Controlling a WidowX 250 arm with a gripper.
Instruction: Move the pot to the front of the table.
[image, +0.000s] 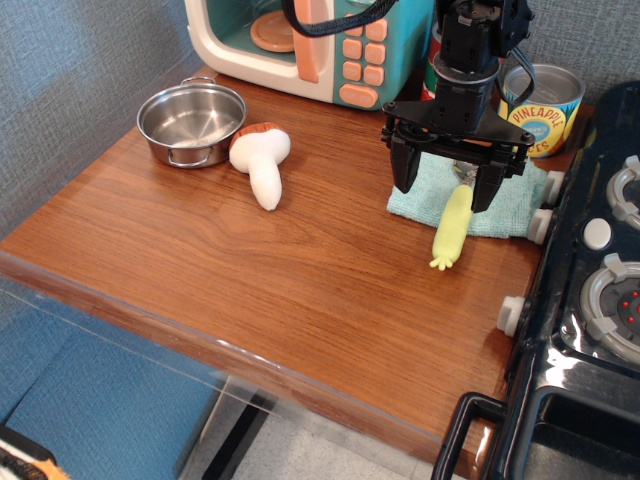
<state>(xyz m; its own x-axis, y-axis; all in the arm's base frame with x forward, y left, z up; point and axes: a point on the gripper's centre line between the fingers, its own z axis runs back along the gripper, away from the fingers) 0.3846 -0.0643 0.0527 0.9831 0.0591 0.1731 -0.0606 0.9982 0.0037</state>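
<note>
The pot (191, 122) is a small shiny steel pot with wire loop handles. It stands upright and empty at the back left of the reddish-brown wooden table (250, 270). My gripper (446, 188) hangs at the back right, far from the pot. Its fingers are spread open and hold nothing. It hovers over a teal cloth (505, 208) and the top end of a metal spoon with a yellow-green handle.
A white toy mushroom (263, 160) lies right beside the pot. A toy microwave (305, 45) stands at the back. A pineapple can (542, 108) stands at the back right. A black toy stove (590, 300) borders the table's right side. The table's front edge runs diagonally at lower left.
</note>
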